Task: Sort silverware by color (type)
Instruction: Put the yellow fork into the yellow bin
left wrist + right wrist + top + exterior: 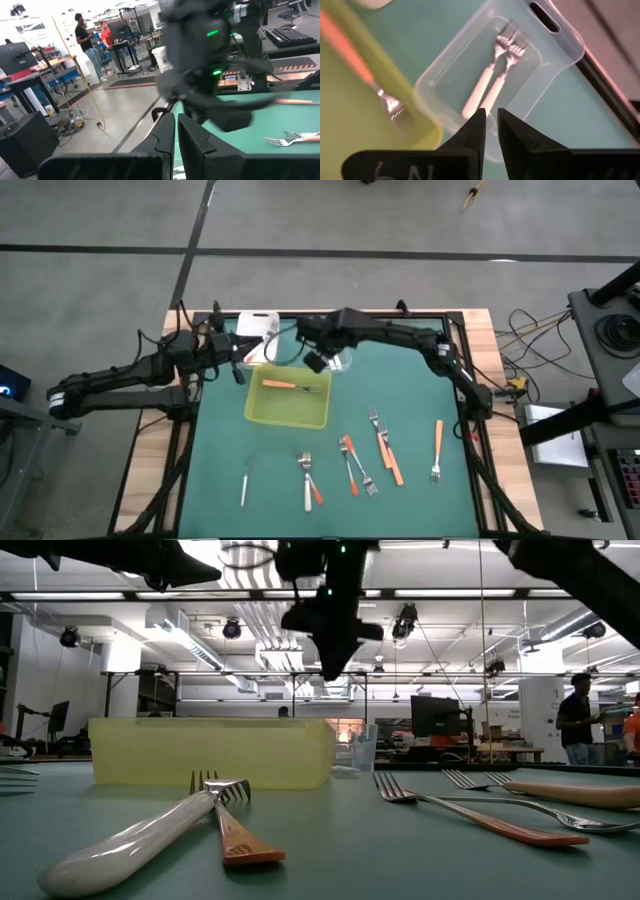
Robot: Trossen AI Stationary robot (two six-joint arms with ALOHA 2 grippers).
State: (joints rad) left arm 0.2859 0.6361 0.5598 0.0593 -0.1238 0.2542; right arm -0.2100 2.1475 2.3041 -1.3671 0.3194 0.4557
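— Handling this silverware [350, 465], what do you expect?

— Light, stiff, and slick, I'd judge. The metal heads are thin and shiny, and the pieces lie flat on the table [220, 430], so there is little to get under. I'd pinch across the handle near its middle, where it is thickest and the piece should balance.

— Where is everything?

— Loose pieces are scattered on the near side of the yellow-green tray [290, 415]. One orange-handled fork [290, 386] lies inside it. Two white-handled forks [487, 85] lie side by side in the clear tub [560, 45], just past the tray's far right corner.

— And your grippers?

— My right gripper [491, 117] hangs over that tub, fingers drawn almost together with nothing between them. My left gripper [176, 117] is pressed together and empty, by the tray's far left corner.

— Any writing?

— No brand or label shows on the forks, tray or tub. Pale marks on my right gripper's body are cut off; I can't read them.
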